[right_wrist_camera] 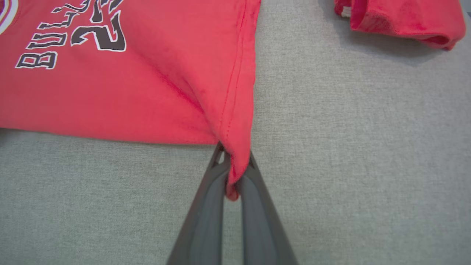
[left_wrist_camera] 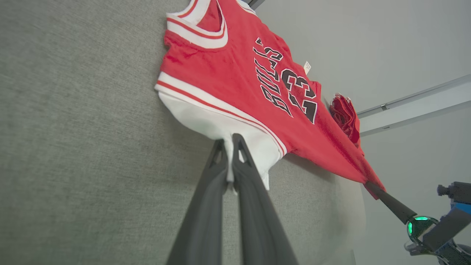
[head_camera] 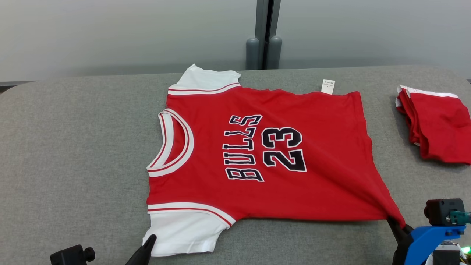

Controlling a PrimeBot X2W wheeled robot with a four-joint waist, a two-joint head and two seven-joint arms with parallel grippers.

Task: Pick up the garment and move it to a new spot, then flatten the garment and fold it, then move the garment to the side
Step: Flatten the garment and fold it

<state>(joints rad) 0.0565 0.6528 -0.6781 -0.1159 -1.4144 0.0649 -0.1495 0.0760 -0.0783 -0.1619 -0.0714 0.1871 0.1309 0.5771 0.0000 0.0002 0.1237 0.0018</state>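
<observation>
I have the left pincer (left_wrist_camera: 229, 141) clenched on the edge of the near white sleeve (left_wrist_camera: 206, 117) of the jersey (left_wrist_camera: 228, 73). The cloth is pinched between both fingers, with the tips low at the worktop (left_wrist_camera: 73, 129). The right pincer (right_wrist_camera: 233, 156) is clenched on the jersey's near bottom corner, and a nub of red cloth pokes out behind the tips. That corner is drawn out to a point toward me, and creases run from it up into the body. The rest lies flat.

The jersey sits mid-worktop on the grey fabric surface, printed side up. It is red with white sleeves and a collar trimmed in white and red. In the head view the collar points to my left and the hem to my right, so "BULLS" and "23", black with a white outline, read sideways. The far sleeve (head_camera: 206, 79) lies flat on the far side. A small white label (head_camera: 328, 86) sticks out of the far side seam near the hem.

A folded red garment (head_camera: 438, 125) with white trim sits at the right end of the worktop, well apart from the jersey's hem. Behind the worktop I see a pale wall (head_camera: 110, 33) with a grey post (head_camera: 264, 36) at its middle.
</observation>
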